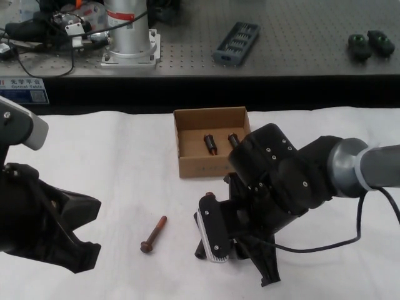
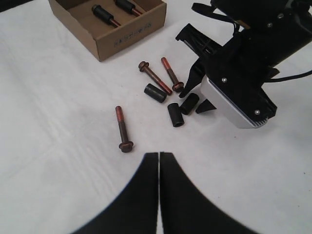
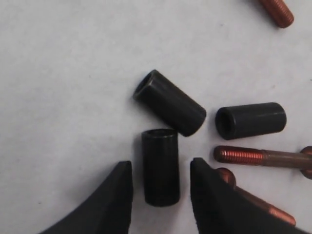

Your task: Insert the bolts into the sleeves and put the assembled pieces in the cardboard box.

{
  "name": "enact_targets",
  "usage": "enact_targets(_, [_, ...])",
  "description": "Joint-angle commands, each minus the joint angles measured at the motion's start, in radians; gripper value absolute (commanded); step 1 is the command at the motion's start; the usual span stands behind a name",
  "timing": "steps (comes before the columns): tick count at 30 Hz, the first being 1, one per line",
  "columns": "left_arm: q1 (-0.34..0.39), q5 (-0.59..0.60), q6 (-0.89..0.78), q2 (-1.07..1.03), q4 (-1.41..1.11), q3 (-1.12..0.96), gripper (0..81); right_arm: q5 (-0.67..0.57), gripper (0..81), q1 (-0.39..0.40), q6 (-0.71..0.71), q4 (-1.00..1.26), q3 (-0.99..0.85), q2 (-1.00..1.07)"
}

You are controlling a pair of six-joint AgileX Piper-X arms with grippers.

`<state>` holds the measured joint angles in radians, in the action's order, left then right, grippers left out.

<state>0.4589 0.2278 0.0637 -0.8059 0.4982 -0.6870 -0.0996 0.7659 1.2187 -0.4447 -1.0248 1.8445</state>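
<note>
Right claw [image 3: 161,163] sits low over the white-covered counter [image 1: 112,162], fingers spread either side of a short black cylindrical sleeve [image 3: 160,168] lying flat, touching neither finger and grasping nothing. A second black sleeve [image 3: 169,102] and a third black sleeve [image 3: 250,120] lie just beside it, with two rusty copper-coloured bolts [image 2: 171,74] close by. Nearer the left claw [image 2: 159,163], which is clenched on nothing, lies a lone bolt [image 2: 123,129]. Beyond them, the brown cardboard box [image 1: 209,167] holds two assembled pieces [image 1: 210,144]
</note>
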Motion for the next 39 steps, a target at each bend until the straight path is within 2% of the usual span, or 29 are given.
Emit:
enact_targets(1, [-0.001,-0.006,0.012,0.006,-0.007,-0.001,0.7,-0.008,30.7,0.005,0.025,0.008,-0.007,0.029])
enact_targets(10, [-0.001,-0.006,0.012,0.006,-0.007,-0.001,0.7,-0.008,29.1,0.005,0.039,-0.019,-0.019,0.046])
enact_targets(20, [-0.001,-0.006,0.012,0.006,-0.007,-0.001,0.7,0.024,17.4,0.005,0.056,-0.023,-0.020,0.049])
enact_targets(26, [-0.001,-0.006,0.012,0.006,0.002,-0.001,0.7,0.100,2.0,0.005,0.056,-0.026,-0.023,0.046])
enact_targets(29, [-0.001,-0.006,0.012,0.006,0.020,-0.001,0.7,0.160,2.5,0.005,0.044,-0.068,-0.036,0.027])
enact_targets(34, [-0.001,-0.006,0.010,0.006,0.026,-0.001,0.7,0.139,2.5,0.021,-0.145,-0.176,-0.048,-0.072])
enact_targets(39, [-0.001,-0.006,-0.043,0.006,0.026,-0.001,0.7,0.039,2.5,0.046,-0.385,-0.268,-0.048,-0.210])
